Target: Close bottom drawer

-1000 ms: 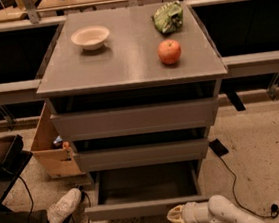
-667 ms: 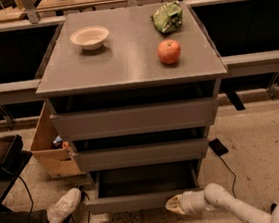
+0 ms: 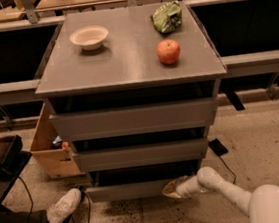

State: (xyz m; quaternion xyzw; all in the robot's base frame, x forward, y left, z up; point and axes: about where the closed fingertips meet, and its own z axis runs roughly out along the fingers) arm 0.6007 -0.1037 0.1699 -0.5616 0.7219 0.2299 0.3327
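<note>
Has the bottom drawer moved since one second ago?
Yes. The bottom drawer slid inward toward the cabinet; the pincer is at its front's right end.

One cam, high up, looks down at cabinet front, fairly near; gripper low, right of centre.

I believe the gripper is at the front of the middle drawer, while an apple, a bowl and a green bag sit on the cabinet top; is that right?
Not quite: the camera view shows the gripper at the front of the bottom drawer, near its right end, not the middle drawer. The apple, bowl and green bag do sit on the cabinet top.
</note>
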